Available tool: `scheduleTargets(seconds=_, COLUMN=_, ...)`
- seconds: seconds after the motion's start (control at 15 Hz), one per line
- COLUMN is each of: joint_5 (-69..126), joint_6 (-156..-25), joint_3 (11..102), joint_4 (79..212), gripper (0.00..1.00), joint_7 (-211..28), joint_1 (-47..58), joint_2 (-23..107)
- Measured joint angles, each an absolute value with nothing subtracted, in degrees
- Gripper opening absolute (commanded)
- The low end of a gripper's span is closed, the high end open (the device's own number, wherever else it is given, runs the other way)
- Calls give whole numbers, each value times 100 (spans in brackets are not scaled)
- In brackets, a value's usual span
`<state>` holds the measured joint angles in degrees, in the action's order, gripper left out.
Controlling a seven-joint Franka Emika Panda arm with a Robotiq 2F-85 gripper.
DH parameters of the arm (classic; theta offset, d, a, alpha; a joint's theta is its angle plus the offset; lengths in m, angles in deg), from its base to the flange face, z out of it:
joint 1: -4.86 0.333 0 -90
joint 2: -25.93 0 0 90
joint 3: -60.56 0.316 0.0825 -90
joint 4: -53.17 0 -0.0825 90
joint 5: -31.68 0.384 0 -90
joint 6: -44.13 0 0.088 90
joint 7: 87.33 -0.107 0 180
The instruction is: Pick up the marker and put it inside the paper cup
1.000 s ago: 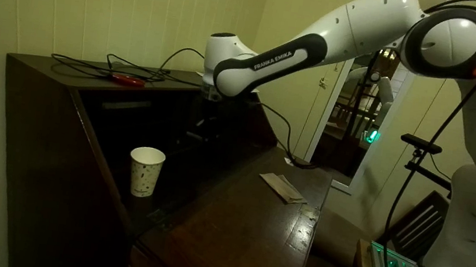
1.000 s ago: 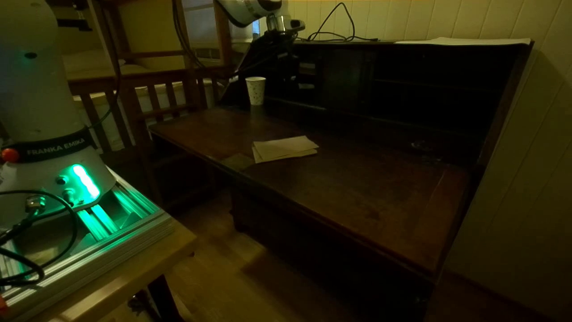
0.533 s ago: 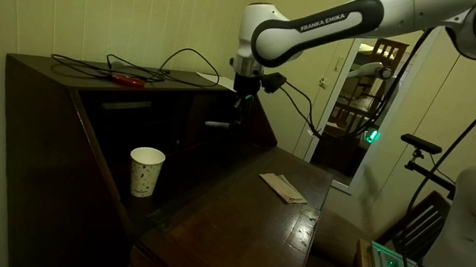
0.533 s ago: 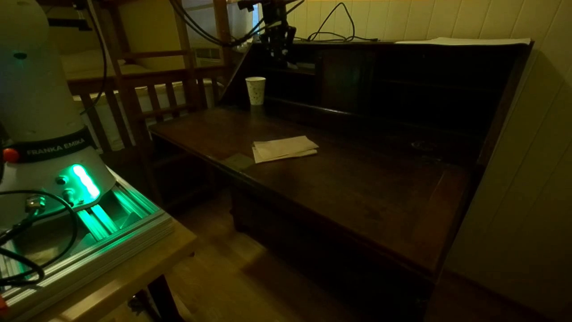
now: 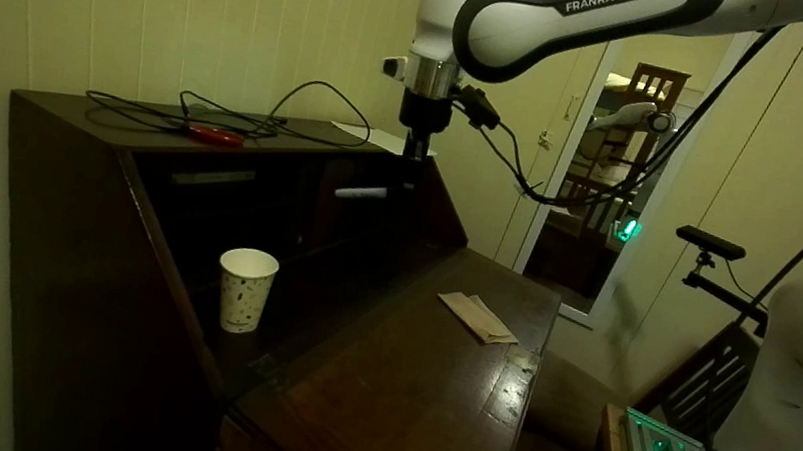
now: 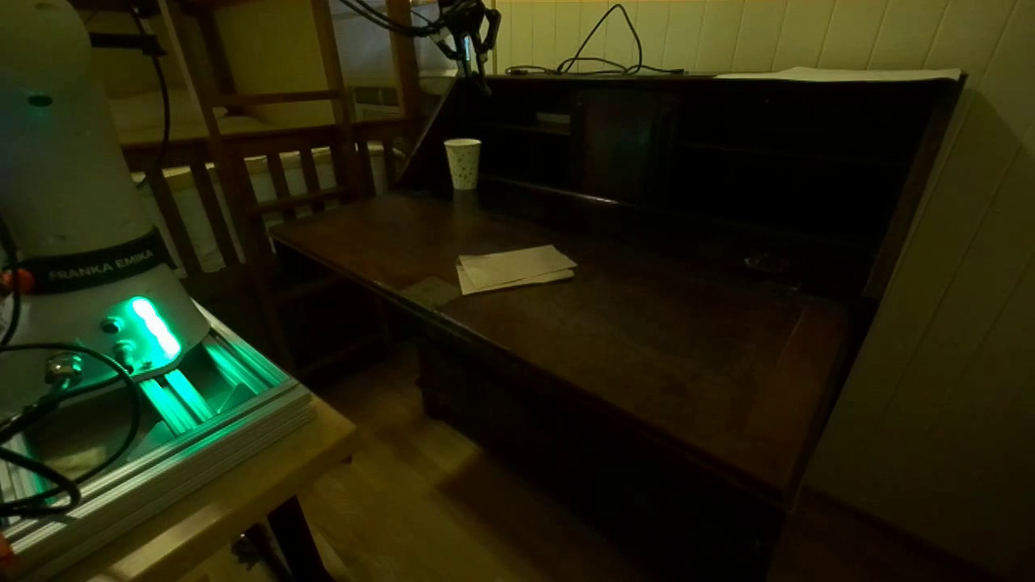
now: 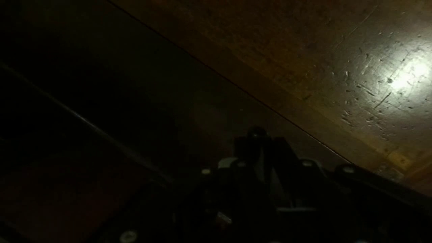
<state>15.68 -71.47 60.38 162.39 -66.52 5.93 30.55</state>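
The white paper cup (image 5: 244, 299) with a speckled print stands upright at one end of the dark desk, and shows in both exterior views (image 6: 463, 166). My gripper (image 5: 410, 180) hangs above the desk, higher than the cup and apart from it. It is shut on the marker (image 5: 361, 192), whose pale body sticks out sideways, nearly level, in an exterior view. In the dark wrist view the gripper (image 7: 259, 143) has the marker's dark rounded end (image 7: 258, 132) between its fingertips. The gripper also shows at the top of an exterior view (image 6: 477, 73), where I cannot make out the marker.
The desk's dark shelves (image 6: 752, 178) stand behind the writing surface (image 5: 385, 410). Folded pale paper (image 5: 477, 318) lies on that surface. Black cables and a red-handled item (image 5: 215, 136) lie on the desk top. A cable (image 5: 568, 199) loops from the wrist.
My gripper has risen from low in front of the shelves with the marker in it. The marker has come up and into clear sight in an exterior view. The cup has not moved.
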Motion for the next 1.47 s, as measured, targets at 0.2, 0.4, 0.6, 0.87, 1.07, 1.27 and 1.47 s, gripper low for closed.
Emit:
scheduleTargets(seconds=0.2, joint_5=1022, joint_6=-6933, joint_3=6316, joint_4=16239, gripper=6, joint_7=-6613, joint_1=833, joint_2=2996)
scheduleTargets(seconds=0.4, joint_5=750, joint_6=-6915, joint_3=6438, joint_4=16243, gripper=23, joint_7=-6672, joint_1=964, joint_2=3008)
scheduleTargets(seconds=0.6, joint_5=750, joint_6=-6915, joint_3=6406, joint_4=16243, gripper=6, joint_7=-6668, joint_1=915, joint_2=3009)
scheduleTargets(seconds=0.87, joint_5=465, joint_6=-6855, joint_3=6513, joint_4=16269, gripper=6, joint_7=-5992, joint_1=980, joint_2=3011)
scheduleTargets(seconds=1.07, joint_5=329, joint_6=-6828, joint_3=6672, joint_4=16268, gripper=6, joint_7=-5450, joint_1=1091, joint_2=3020)
scheduleTargets(seconds=1.27, joint_5=-59, joint_6=-6623, joint_3=6860, joint_4=16253, gripper=6, joint_7=-5213, joint_1=1294, joint_2=3111)
scheduleTargets(seconds=1.47, joint_5=-778, joint_6=-6465, joint_3=7024, joint_4=16234, gripper=23, joint_7=-5254, joint_1=1541, joint_2=3359)
